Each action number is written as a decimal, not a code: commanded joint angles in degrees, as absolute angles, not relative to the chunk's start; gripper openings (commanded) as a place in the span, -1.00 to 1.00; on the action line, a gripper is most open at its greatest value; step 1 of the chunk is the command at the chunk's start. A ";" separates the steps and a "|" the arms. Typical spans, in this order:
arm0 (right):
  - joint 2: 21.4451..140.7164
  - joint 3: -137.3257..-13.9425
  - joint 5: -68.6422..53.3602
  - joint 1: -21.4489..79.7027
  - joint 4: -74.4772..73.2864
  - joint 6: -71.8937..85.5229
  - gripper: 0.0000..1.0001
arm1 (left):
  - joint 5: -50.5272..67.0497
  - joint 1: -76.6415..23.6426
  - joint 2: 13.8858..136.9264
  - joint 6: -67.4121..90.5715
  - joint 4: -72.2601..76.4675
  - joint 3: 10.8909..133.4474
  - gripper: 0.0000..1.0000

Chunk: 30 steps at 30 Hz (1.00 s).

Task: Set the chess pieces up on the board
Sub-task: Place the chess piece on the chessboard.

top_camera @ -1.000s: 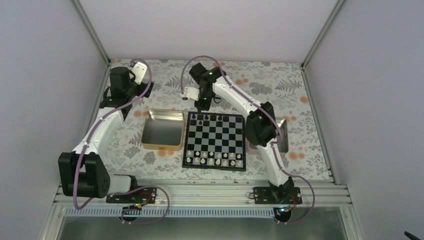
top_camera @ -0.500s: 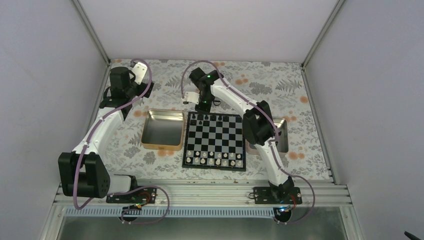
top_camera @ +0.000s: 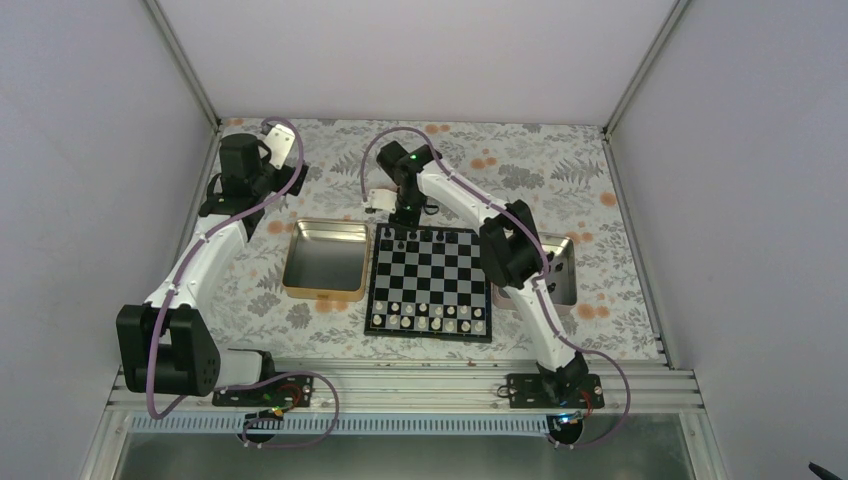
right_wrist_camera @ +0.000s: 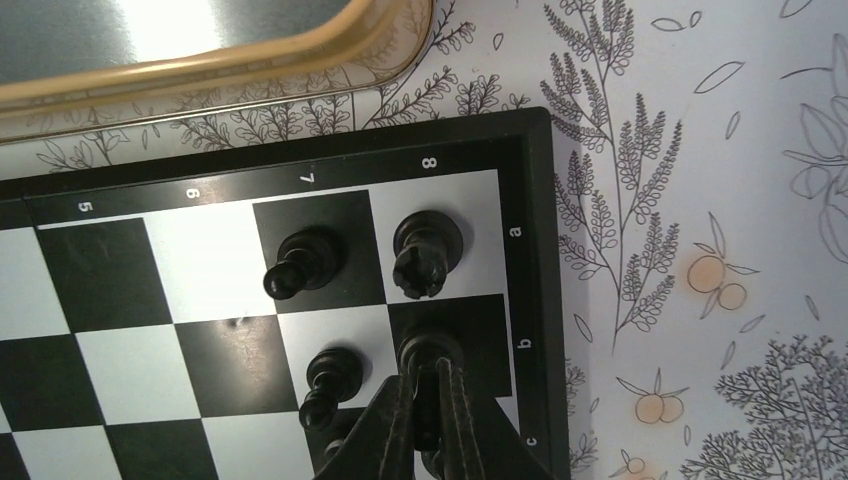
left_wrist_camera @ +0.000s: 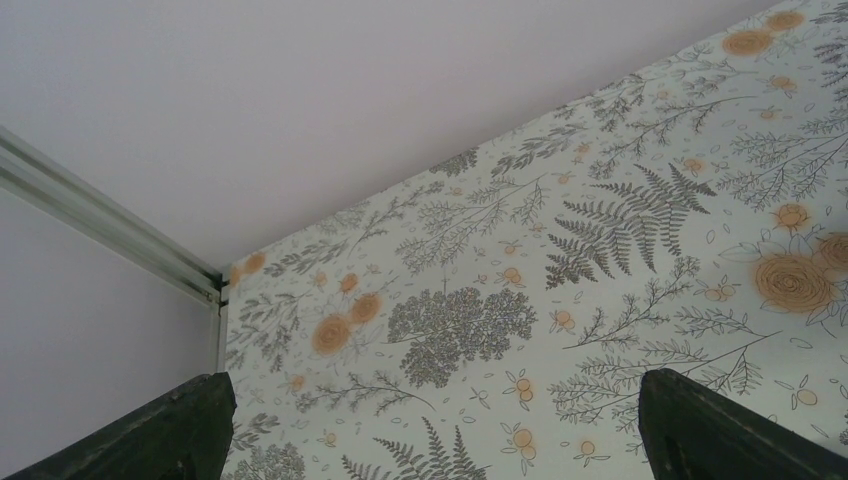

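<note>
The board [top_camera: 430,282] lies mid-table, with black chess pieces [top_camera: 402,238] at its far-left corner. My right gripper [top_camera: 403,214] hangs over that corner. In the right wrist view the right gripper [right_wrist_camera: 430,378] is shut on a black piece [right_wrist_camera: 432,350], whose base is on or just above the black square by the "b" mark. A black piece [right_wrist_camera: 428,250] stands on the corner square, and two pawns [right_wrist_camera: 300,265] [right_wrist_camera: 325,385] stand beside it. My left gripper [top_camera: 288,180] is at the far left, away from the board. In the left wrist view, the left gripper [left_wrist_camera: 440,440] is open over bare cloth.
A gold tray [top_camera: 322,258] sits left of the board, its rim [right_wrist_camera: 250,60] close to the corner. A silver tray [top_camera: 562,272] lies to the right, partly hidden by my right arm. White pieces [top_camera: 428,316] fill the near rows. Enclosure walls ring the table.
My right wrist has shifted slightly left and down toward the board's far-left corner, still shut on the black piece. The left arm has not moved.
</note>
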<state>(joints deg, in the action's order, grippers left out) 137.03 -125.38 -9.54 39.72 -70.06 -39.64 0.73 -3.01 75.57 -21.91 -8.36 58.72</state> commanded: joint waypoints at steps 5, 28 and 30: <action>138.64 -127.18 -10.68 40.08 -69.21 -40.44 -0.85 | 1.79 -3.00 74.94 -22.15 -7.89 58.24 1.00; 137.74 -125.87 -10.12 39.27 -68.67 -40.77 -0.80 | 2.16 -2.99 75.69 -22.06 -8.03 58.46 1.00; 137.72 -125.78 -9.95 39.23 -68.56 -40.70 -0.80 | 2.28 -2.99 75.67 -21.98 -8.13 58.53 1.00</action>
<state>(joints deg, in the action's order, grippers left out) 137.73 -125.54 -9.76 39.66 -69.01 -40.07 1.15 -3.01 75.59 -21.89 -8.36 58.70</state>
